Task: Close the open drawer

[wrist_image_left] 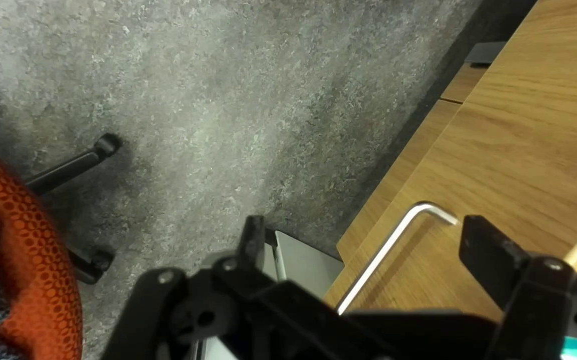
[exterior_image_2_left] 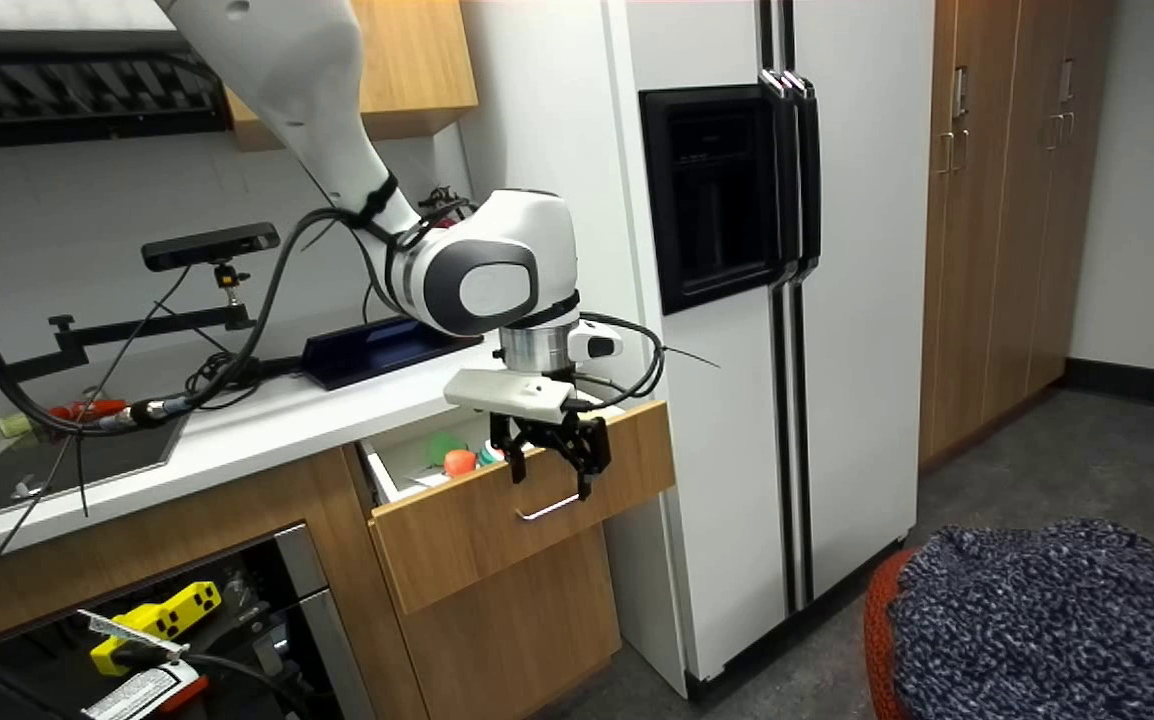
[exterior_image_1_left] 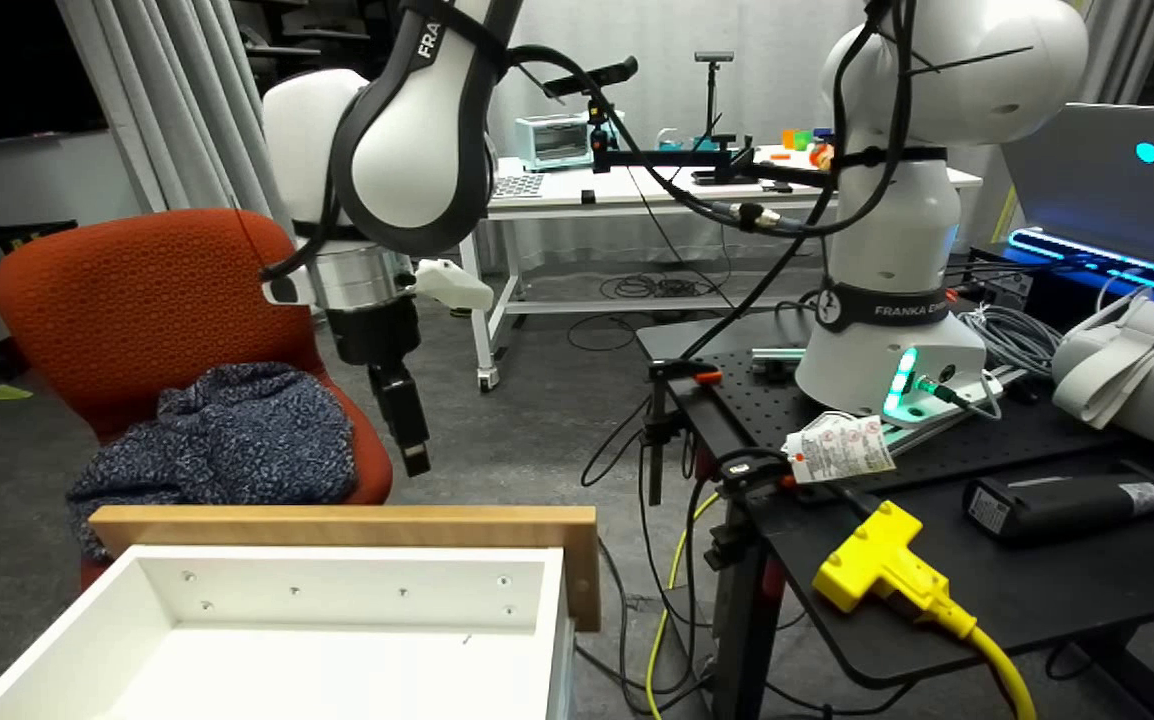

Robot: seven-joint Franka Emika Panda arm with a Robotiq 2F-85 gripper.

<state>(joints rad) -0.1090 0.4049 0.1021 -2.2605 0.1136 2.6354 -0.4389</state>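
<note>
The drawer stands pulled out from under the counter. Its white inside and tan rim [exterior_image_1_left: 342, 520] show in an exterior view, and its wooden front [exterior_image_2_left: 467, 545] shows in an exterior view. Its metal bar handle [exterior_image_2_left: 549, 508] also shows in the wrist view [wrist_image_left: 386, 250]. My gripper [wrist_image_left: 363, 220] is open with nothing between its fingers. It points down in front of the drawer front, a little above the handle. In the wrist view the handle appears between the two fingers. The gripper shows in both exterior views [exterior_image_1_left: 417, 462] [exterior_image_2_left: 551, 480]. Whether a finger touches the drawer front I cannot tell.
An orange object [exterior_image_2_left: 459, 462] and a green one [exterior_image_2_left: 445, 447] lie inside the drawer. A white fridge [exterior_image_2_left: 862, 350] stands beside it. An orange chair [exterior_image_1_left: 147, 300] with a dark cloth [exterior_image_1_left: 227, 440] stands nearby. A yellow power block [exterior_image_1_left: 872, 560] lies on the black table [exterior_image_1_left: 987, 610].
</note>
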